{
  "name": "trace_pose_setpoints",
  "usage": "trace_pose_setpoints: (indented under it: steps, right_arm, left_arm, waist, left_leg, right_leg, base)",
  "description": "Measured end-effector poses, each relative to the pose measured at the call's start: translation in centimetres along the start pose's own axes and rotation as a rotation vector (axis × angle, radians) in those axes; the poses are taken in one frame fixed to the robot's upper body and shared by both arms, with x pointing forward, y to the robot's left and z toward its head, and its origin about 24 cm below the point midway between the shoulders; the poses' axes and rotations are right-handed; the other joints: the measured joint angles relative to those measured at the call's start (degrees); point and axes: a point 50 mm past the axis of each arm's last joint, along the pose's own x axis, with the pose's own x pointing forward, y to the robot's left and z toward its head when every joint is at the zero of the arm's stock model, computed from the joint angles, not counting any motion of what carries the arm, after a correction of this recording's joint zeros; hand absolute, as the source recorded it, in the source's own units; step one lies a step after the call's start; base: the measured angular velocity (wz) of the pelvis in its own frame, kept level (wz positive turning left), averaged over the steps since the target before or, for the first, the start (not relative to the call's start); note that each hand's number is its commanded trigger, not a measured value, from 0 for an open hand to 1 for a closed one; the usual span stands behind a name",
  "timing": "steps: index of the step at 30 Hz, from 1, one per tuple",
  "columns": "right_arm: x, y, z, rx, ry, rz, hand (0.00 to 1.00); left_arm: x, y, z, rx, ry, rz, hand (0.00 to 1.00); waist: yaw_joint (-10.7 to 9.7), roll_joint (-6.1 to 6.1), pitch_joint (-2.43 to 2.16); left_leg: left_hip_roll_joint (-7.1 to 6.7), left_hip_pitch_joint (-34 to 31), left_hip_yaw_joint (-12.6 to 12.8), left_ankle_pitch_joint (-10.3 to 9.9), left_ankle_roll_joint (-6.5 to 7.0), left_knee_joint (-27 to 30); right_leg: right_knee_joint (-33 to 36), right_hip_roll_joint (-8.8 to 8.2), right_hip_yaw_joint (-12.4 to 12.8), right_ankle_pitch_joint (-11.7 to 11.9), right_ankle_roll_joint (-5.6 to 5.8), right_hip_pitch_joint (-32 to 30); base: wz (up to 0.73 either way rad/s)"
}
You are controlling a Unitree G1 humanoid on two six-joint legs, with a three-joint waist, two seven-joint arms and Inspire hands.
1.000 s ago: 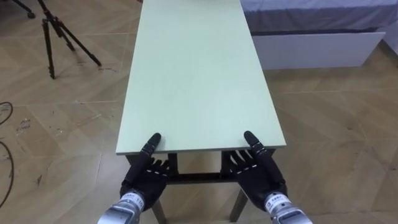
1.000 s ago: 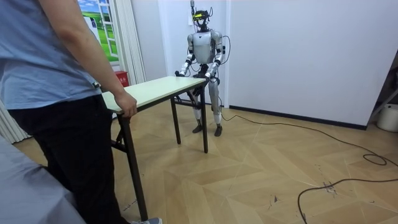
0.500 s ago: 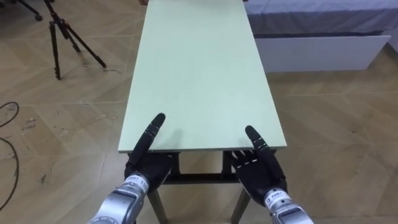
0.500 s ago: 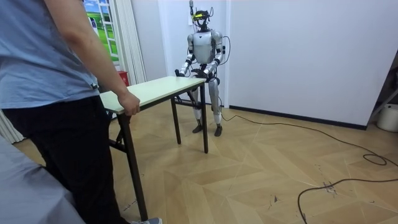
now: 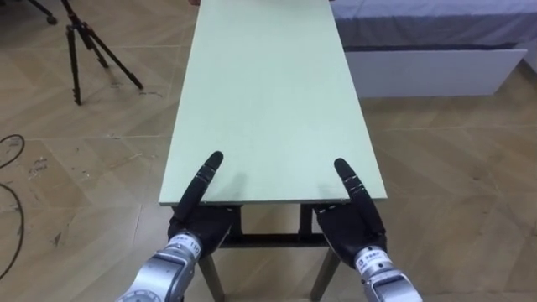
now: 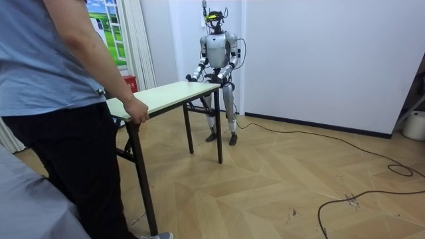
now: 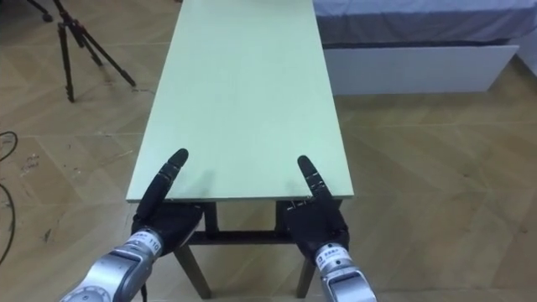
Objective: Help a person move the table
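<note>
- The tabletop [image 5: 268, 92] runs lengthwise away from the robot, which stands at one short end. At the far end a person [image 6: 60, 119] has a hand [image 6: 137, 110] curled over the edge.
- The left robot hand [image 5: 197, 225] has its thumb flat on top near the corner. The rest sits below the edge, hidden, so I cannot tell whether it truly clamps. The right robot hand [image 5: 351, 225] is placed the same way at the other corner.
- Slip: if that hold is loose, a pull from the person faster than the robot can step would likely draw the edge out from under the thumbs.
- Twist: the left thumb reaches further onto the top than the right. An uneven hold could let the tabletop tilt or yaw once loaded.
- Collision: the bed [image 5: 428, 50] lies near the right long edge and a tripod [image 5: 84, 50] stands off to the left. A swing of the far end either way could strike one of them.
- Snag: the legs [image 6: 219, 143] are still on the floor. A dragging leg could catch and jerk both holders.
</note>
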Motion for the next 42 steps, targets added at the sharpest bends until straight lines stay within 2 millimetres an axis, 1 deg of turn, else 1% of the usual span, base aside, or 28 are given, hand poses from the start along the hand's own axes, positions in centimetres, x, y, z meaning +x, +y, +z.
trace_pose_setpoints:
  steps: [3, 7, 11, 15, 20, 26, 32, 37, 41, 42]
  right_arm:
    - [0.0, -0.1, -0.1, 0.007, -0.011, -0.036, 1.00]
    - [0.1, -0.2, 0.1, -0.002, -0.029, -0.043, 1.00]
    - [0.1, -0.1, -0.5, -0.031, -0.027, -0.042, 1.00]
    - [0.1, -0.1, -0.7, -0.037, -0.024, -0.040, 1.00]
    - [0.2, 0.0, -0.8, -0.028, -0.022, -0.038, 1.00]
    - [0.2, 0.0, -0.8, -0.028, -0.017, -0.038, 1.00]
    - [0.2, 0.1, -0.9, -0.029, -0.005, -0.031, 1.00]
    - [0.2, 0.2, -1.2, -0.033, 0.008, -0.030, 1.00]
    - [0.0, 0.1, -1.3, -0.029, 0.015, -0.040, 1.00]
    - [-0.1, 0.1, -1.4, -0.028, 0.020, -0.046, 1.00]
  left_arm:
    - [0.1, -0.4, -0.5, 0.008, 0.002, -0.015, 1.00]
    - [0.1, -0.3, -0.8, 0.057, 0.006, -0.008, 1.00]
    - [0.2, 0.4, -0.7, 0.059, -0.019, 0.024, 1.00]
    - [0.1, 0.7, -0.7, 0.066, -0.030, 0.028, 1.00]
    - [-0.1, 0.9, -0.7, 0.065, -0.034, 0.022, 1.00]
    - [-0.2, 0.9, -0.6, 0.072, -0.038, 0.020, 1.00]
    - [-0.4, 1.1, -0.5, 0.073, -0.049, 0.009, 1.00]
    - [-0.7, 1.5, -0.4, 0.077, -0.069, 0.007, 1.00]
    - [-1.0, 1.9, -0.5, 0.081, -0.072, 0.005, 1.00]
    - [-1.2, 2.0, -0.5, 0.079, -0.074, 0.007, 1.00]
  waist:
    - [1.11, 0.10, 0.07]
    - [1.08, 0.10, 0.09]
    - [0.46, 0.09, 0.23]
    - [0.02, 0.12, 0.26]
    - [0.06, 0.11, 0.27]
    - [-0.11, -0.13, 0.42]
    - [-0.58, -0.05, 0.37]
    - [-0.95, 0.03, 0.31]
    - [-1.69, 0.11, 0.26]
    - [-2.31, 0.14, 0.18]
  left_leg:
    - [0.00, -0.73, -0.13, 0.00, 0.00, -0.07]
    - [0.00, -0.45, -0.55, 0.00, 0.00, -0.44]
    - [-0.20, 0.11, -1.92, 0.00, 0.00, -0.62]
    - [-0.27, 0.64, -1.99, 0.00, 0.00, -0.63]
    - [-0.28, 0.77, -2.00, 0.00, 0.00, -0.63]
    - [-0.25, 0.52, -1.82, 0.00, 0.00, -0.63]
    - [-0.24, 0.31, -1.87, 0.00, 0.00, -0.62]
    - [-0.27, 0.60, -1.99, 0.00, 0.00, -0.61]
    - [-0.27, 0.64, -1.99, 0.00, 0.00, -0.60]
    - [-0.26, 0.71, -1.97, 0.00, 0.00, -0.56]
  right_leg:
    - [-0.05, 0.02, -0.01, 0.00, 0.00, -0.69]
    - [-0.03, 0.10, 0.11, 0.00, 0.00, -0.57]
    - [-0.01, 0.11, 0.57, 0.00, 0.00, -0.51]
    - [0.12, 0.11, 1.30, 0.00, 0.00, -0.22]
    - [0.11, 0.11, 1.29, 0.00, 0.00, -0.20]
    - [0.04, 0.11, 0.93, 0.00, 0.01, -0.23]
    - [0.02, 0.14, 0.79, 0.00, 0.00, -0.55]
    - [0.05, 0.20, 1.21, 0.00, 0.00, -0.45]
    - [0.03, 0.14, 1.29, 0.00, 0.00, 0.13]
    - [0.06, 0.13, 1.29, 0.00, 0.00, 0.28]
  base:
    - [0.01]
    - [0.00]
    - [-0.12]
    - [-0.05]
    - [-0.02]
    - [0.01]
    - [0.00]
    - [-0.04]
    - [0.05]
    - [0.12]
